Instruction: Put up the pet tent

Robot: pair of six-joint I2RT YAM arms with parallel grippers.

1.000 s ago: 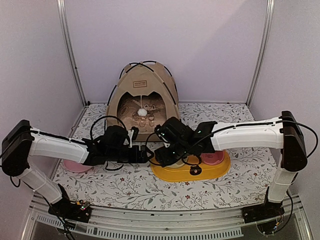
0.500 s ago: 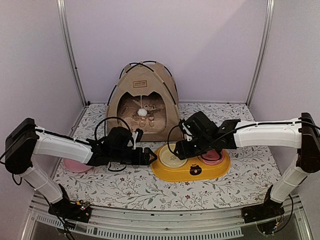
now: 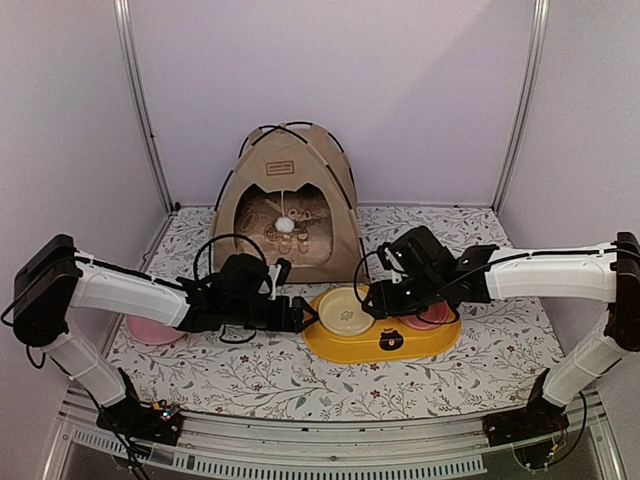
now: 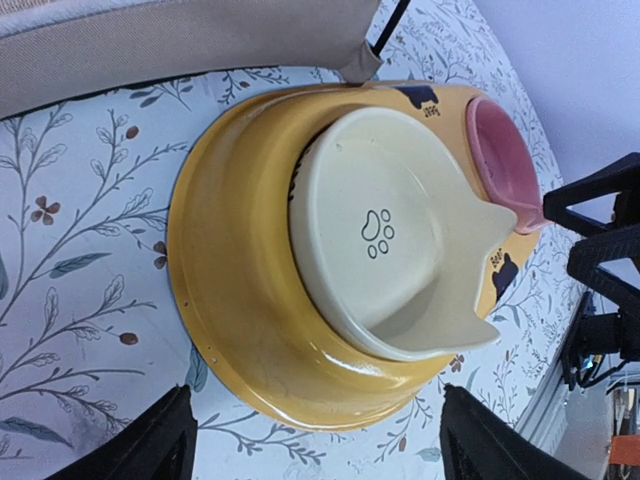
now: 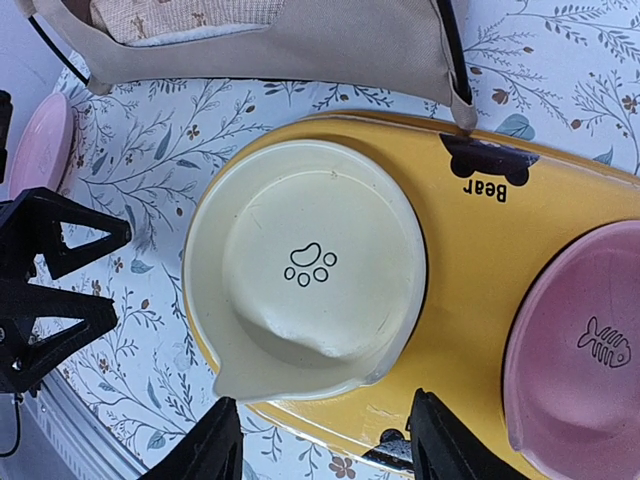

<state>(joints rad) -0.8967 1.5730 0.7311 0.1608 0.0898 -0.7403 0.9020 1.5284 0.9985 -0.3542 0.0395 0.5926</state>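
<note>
Hovering low over the yellow feeder (image 3: 340,350), my left gripper (image 3: 305,315) and right gripper (image 3: 372,300) both have their jaws apart and hold nothing. Farther back the pet tent (image 3: 290,180) stands upright, its poles arched. I judge the setup unfinished, so next I need to shift the feeder a little to the right.

Mustard-yellow oval plastic feeder stand (image 4: 225,270) lies on a white floral-print cloth (image 4: 80,250). A cream round bowl with a black paw print (image 4: 400,200) sits in one well, a pink bowl (image 4: 505,160) in the next. Tan fabric tent (image 4: 180,40) edge runs along the top, its corner just beside the stand. Left gripper (image 4: 315,405) fingers stand wide apart at the bottom.
</note>
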